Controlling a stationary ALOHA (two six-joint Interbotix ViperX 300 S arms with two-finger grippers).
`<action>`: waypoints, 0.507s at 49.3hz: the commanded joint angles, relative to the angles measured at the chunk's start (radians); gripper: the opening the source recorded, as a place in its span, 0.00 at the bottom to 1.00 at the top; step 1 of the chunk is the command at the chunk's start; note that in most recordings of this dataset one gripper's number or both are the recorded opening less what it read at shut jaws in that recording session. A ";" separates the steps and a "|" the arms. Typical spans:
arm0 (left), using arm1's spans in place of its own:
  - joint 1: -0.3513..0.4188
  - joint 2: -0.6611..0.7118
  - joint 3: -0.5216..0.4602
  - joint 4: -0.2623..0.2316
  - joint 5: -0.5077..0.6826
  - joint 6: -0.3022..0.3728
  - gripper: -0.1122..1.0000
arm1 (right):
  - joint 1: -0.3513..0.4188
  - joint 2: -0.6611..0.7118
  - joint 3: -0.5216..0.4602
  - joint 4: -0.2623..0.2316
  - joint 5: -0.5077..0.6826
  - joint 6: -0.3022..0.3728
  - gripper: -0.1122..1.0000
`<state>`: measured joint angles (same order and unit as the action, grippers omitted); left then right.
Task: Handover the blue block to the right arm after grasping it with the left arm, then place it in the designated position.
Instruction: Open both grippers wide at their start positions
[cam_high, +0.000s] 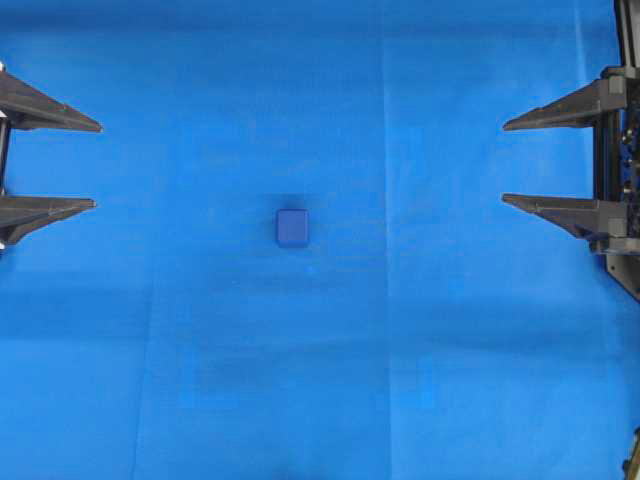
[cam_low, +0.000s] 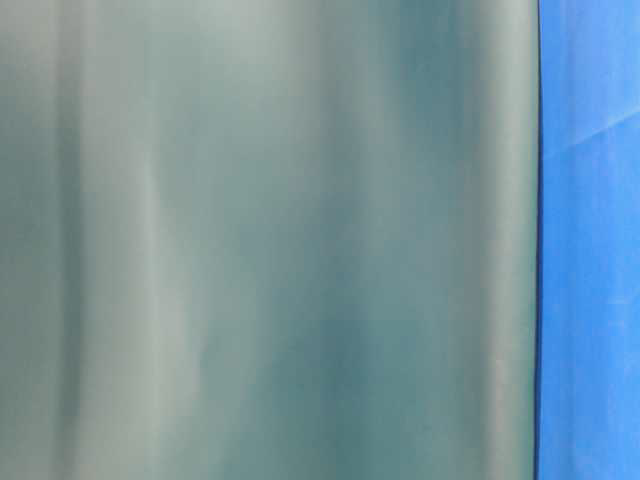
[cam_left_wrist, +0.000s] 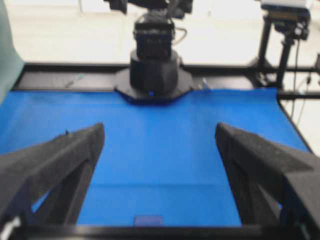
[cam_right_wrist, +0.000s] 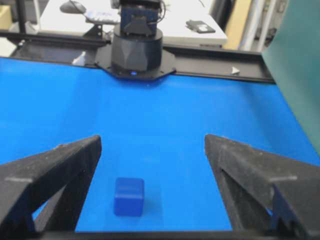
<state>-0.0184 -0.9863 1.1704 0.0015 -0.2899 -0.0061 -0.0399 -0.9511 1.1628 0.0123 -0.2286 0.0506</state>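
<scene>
- The left arm's gripper (cam_high: 97, 165) sits at the left edge of the overhead view, its jaws spread wide with nothing between them.
- The right arm's gripper (cam_high: 503, 162) sits at the opposite edge, its jaws likewise spread wide and holding nothing.
- Both pairs of fingertips point inward, toward each other, across the blue cloth (cam_high: 200, 380) that covers the counter.
- The blue block (cam_high: 292, 228) rests on the cloth about midway between the two grippers, well apart from both and touching neither.
- Seen from above, the block lies just outside the lane of either pair of jaws, a little past the lower finger of each.
- In the left wrist view the jaws frame bare cloth; the block (cam_left_wrist: 148, 220) shows only as a sliver at the bottom edge, between the two fingers (cam_left_wrist: 60, 165) and ahead of their tips.
- Straight ahead of the left jaws, at the far edge of the cloth, stands the base of the right arm (cam_left_wrist: 152, 70).
- In the right wrist view the block (cam_right_wrist: 129, 196) sits upright on the cloth ahead of the jaws, nearer the finger on the picture's left (cam_right_wrist: 55, 170) than the one on its right.
- Beyond the right jaws stands the base of the left arm (cam_right_wrist: 136, 50).
- The table-level view shows only a blurred grey-green sheet (cam_low: 270, 240) with a strip of blue cloth along the right.
</scene>
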 joint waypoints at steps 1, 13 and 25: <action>-0.002 0.017 -0.018 0.002 -0.008 0.000 0.94 | -0.002 0.006 -0.026 0.003 -0.005 0.002 0.99; -0.002 0.101 -0.041 0.000 -0.063 -0.002 0.94 | -0.002 0.009 -0.029 0.003 -0.005 0.002 0.98; -0.003 0.268 -0.101 0.002 -0.132 -0.002 0.94 | -0.002 0.012 -0.028 0.003 -0.005 0.002 0.98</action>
<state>-0.0184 -0.8345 1.1121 0.0015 -0.3927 -0.0061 -0.0414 -0.9465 1.1628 0.0123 -0.2286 0.0522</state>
